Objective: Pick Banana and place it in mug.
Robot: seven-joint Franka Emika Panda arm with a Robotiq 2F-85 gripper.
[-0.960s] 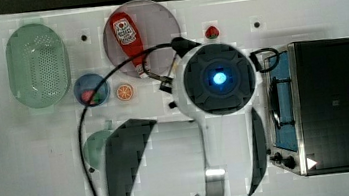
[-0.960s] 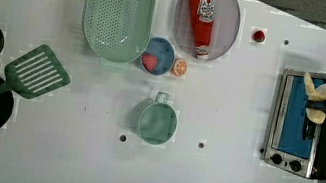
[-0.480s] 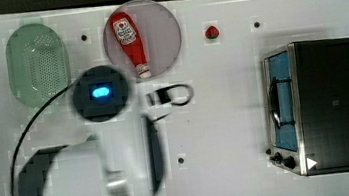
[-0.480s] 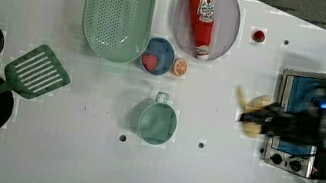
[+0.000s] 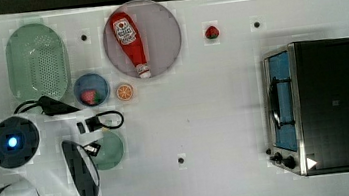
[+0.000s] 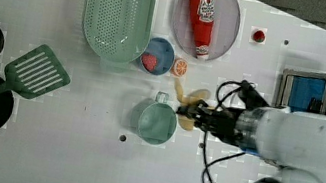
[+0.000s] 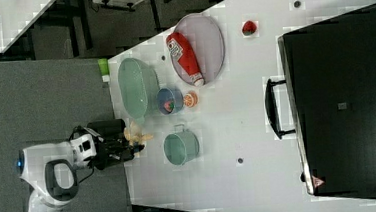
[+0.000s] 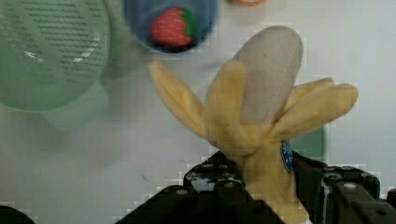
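Yellow banana point(image 8: 261, 116) clamped at stem end in gripper point(image 6: 192, 114); mug point(image 6: 157, 123) sited at 8 o'clock of gripper, left view.

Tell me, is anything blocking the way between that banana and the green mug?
Nothing visible is. The pincer holds the banana in the air beside the mug, whose open mouth looks empty.
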